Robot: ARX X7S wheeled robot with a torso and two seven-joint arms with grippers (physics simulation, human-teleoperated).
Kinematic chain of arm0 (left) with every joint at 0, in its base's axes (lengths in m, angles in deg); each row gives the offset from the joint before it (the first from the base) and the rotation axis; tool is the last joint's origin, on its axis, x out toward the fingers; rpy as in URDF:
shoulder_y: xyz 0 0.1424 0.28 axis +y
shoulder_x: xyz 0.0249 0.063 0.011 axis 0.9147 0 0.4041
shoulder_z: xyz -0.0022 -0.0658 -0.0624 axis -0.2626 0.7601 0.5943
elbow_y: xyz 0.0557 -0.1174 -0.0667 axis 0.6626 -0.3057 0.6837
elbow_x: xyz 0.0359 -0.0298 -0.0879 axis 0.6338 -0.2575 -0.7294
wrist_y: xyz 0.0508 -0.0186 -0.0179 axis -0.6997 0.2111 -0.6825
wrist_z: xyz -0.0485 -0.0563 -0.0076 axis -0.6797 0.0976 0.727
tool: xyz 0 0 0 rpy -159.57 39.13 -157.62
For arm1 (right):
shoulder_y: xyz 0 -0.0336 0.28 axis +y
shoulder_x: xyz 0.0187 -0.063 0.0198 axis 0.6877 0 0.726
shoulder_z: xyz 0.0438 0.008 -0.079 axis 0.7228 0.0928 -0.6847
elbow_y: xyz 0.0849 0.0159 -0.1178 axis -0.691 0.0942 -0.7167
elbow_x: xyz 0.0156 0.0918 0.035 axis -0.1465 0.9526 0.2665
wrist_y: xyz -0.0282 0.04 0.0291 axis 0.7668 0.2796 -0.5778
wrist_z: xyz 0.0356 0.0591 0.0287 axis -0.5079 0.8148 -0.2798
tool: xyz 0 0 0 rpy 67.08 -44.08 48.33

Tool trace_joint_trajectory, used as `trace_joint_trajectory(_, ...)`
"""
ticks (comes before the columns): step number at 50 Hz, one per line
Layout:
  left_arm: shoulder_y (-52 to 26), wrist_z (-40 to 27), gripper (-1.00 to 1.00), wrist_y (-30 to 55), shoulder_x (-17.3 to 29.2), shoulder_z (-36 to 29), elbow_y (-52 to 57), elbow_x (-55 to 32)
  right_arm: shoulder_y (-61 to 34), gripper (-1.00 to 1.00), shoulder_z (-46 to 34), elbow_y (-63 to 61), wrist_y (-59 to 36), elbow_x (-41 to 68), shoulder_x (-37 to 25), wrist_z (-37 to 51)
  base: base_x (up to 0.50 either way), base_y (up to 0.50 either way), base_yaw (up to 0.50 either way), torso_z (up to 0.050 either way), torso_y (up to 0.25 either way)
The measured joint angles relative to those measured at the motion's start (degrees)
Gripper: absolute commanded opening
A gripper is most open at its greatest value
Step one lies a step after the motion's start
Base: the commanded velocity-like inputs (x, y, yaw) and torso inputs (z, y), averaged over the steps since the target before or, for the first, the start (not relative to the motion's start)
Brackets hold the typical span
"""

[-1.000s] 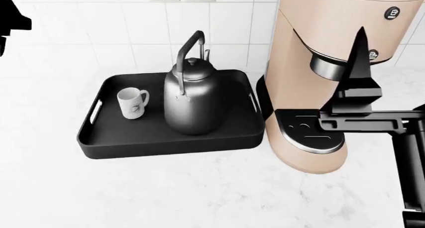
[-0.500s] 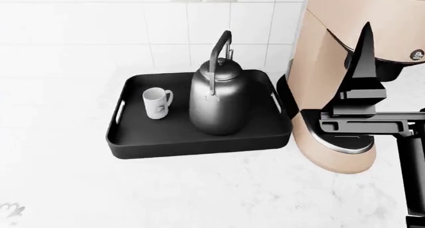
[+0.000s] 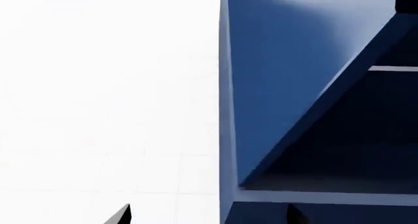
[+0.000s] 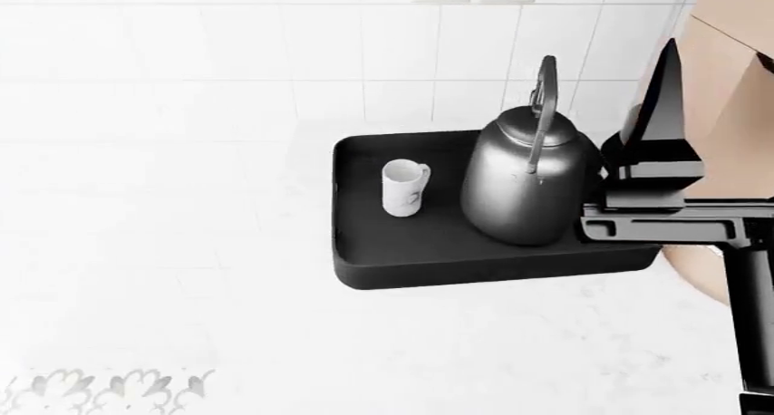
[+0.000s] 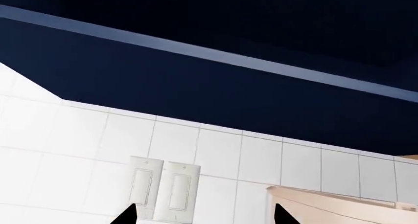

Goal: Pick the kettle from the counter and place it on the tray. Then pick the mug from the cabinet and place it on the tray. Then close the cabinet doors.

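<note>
Two things of the task stand on the tray (image 4: 375, 261), which lies on the counter (image 4: 181, 279) at about 2 o'clock from the middle of the head view: the kettle (image 4: 528, 187) and the mug (image 4: 403, 188). The kettle stands upright in the tray's 3 o'clock half, its arch handle rising in front of the white tiled wall (image 4: 242, 62). The mug stands upright at the kettle's 9 o'clock side, near it but not touching, with its loop handle turned toward the kettle. The right gripper (image 4: 659, 116) shows at the 3 o'clock edge of the head view as a dark upright shape raised before the coffee machine (image 4: 726, 53); in the right wrist view its two fingertips (image 5: 125, 215) stand well apart with nothing between them, pointing toward wall tiles, the light switches (image 5: 163, 189) and the underside of the dark blue cabinet (image 5: 196, 72). In the left wrist view the left gripper (image 3: 207, 215) also has its tips apart and holds nothing, facing the blue cabinet interior with its shelf (image 3: 392, 68).
</note>
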Motion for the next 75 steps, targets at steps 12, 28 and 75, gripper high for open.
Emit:
trace_joint_trajectory(12,1.72,-4.8,1.0,-3.52,4.02,-1.0,-2.13,-0.8,-0.33,1.0,-0.89,0.96,1.76,0.77,-0.09,-0.44,0.0,0.0,0.0,0.0,0.0)
trace_joint_trajectory(28,28.84,-3.4,1.0,18.5,-0.35,44.72,-6.41,-15.04,-0.67,1.0,-0.54,1.73,1.83,2.48,1.25,-0.34,0.0,0.0,0.0,0.0,0.0)
trace_joint_trajectory(75,-52.93,71.31,1.0,84.73,-77.27,43.07,-36.45,68.92,0.89,1.0,-0.11,0.71,2.16,1.98,0.62,-0.58,0.0,0.0,0.0,0.0,0.0)
